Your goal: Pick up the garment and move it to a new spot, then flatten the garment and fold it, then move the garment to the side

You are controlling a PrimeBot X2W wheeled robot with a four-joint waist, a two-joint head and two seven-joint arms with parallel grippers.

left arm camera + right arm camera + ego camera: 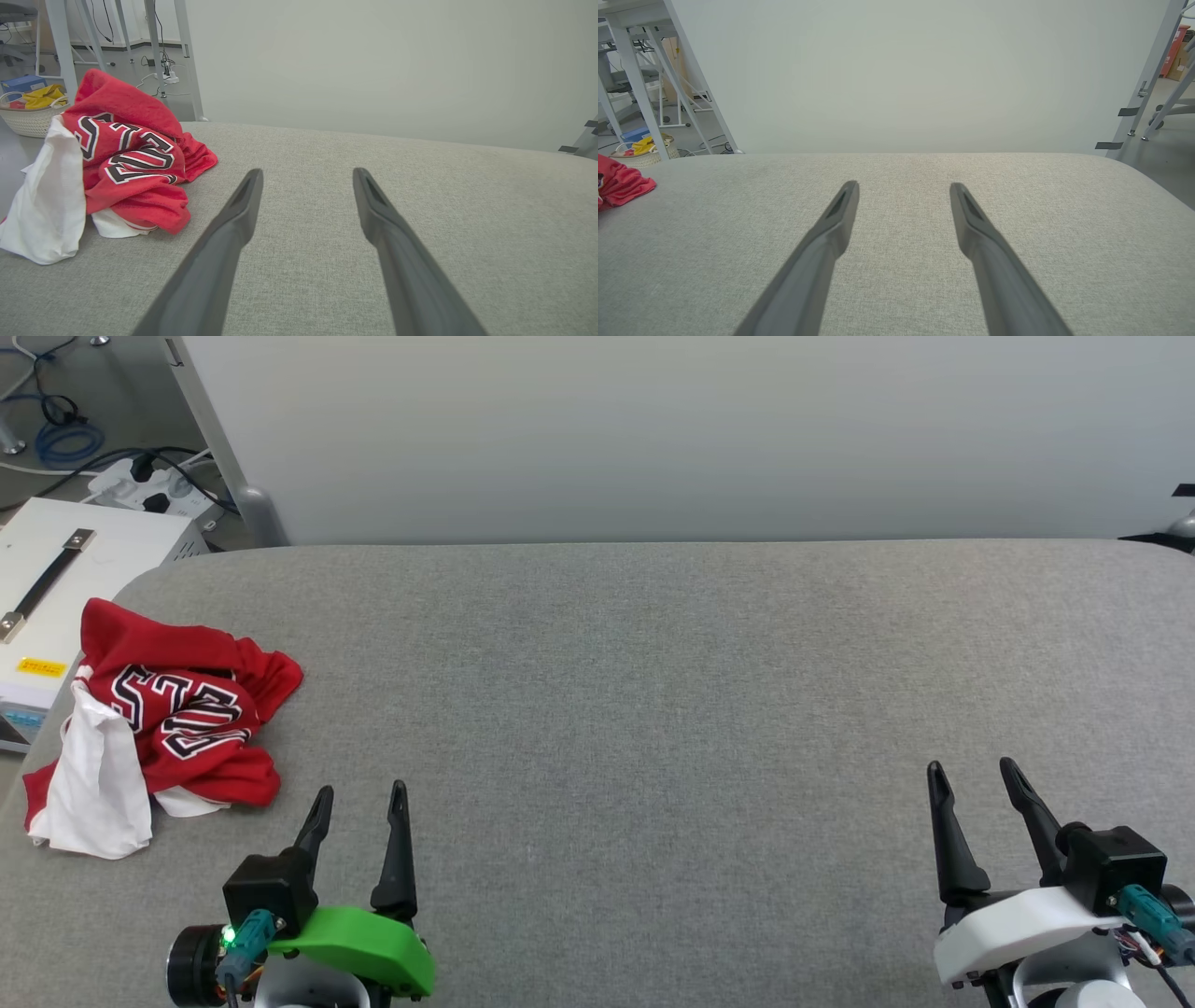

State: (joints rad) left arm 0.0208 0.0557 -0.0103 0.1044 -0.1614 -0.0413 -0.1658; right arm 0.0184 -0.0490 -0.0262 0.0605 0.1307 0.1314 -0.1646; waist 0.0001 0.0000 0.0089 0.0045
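- At the left edge of the head view, a crumpled red jersey garment [187,728] lies bunched on the grey fabric tabletop [653,709], white sleeve draped leftward, black-and-white outlined letters showing.
- Left tool [359,791], lower left, near the garment: released, empty.
- Right tool [971,767], lower right: released, empty.

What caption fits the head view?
Crumpled red jersey lies left on the grey table; left hand and right hand open, empty.

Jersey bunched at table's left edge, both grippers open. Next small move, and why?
Probably reach the left gripper forward-left onto the garment: it lies crumpled just beyond that open, empty gripper, while the right gripper sits far across the table.
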